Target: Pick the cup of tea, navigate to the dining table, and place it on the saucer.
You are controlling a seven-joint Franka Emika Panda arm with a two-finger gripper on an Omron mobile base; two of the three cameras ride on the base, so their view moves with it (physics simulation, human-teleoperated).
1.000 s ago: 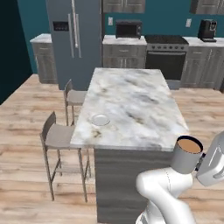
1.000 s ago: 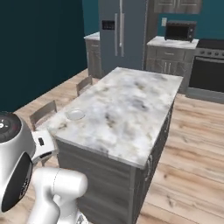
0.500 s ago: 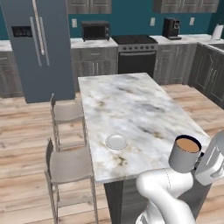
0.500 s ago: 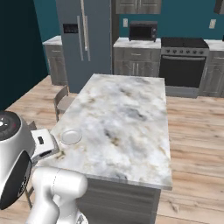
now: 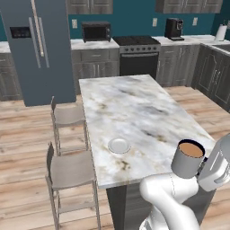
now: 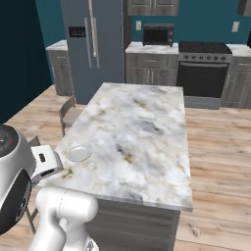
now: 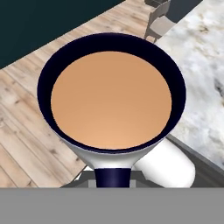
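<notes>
Your claw (image 5: 203, 162) is clamped narrow on the dark handle of the cup of tea (image 5: 187, 159), which hangs upright in the air just off the near right corner of the dining table (image 5: 134, 112). Judged rigid and light, but filled close to the rim, so it will spill if tilted; the handle is the correct hold. The saucer (image 5: 119, 145) lies near the tabletop's left edge, well apart from the cup, beside two stools (image 5: 69, 168). The hand view shows the level tea surface. The right base view shows the saucer (image 6: 79, 153) with nothing between it and the near edge
</notes>
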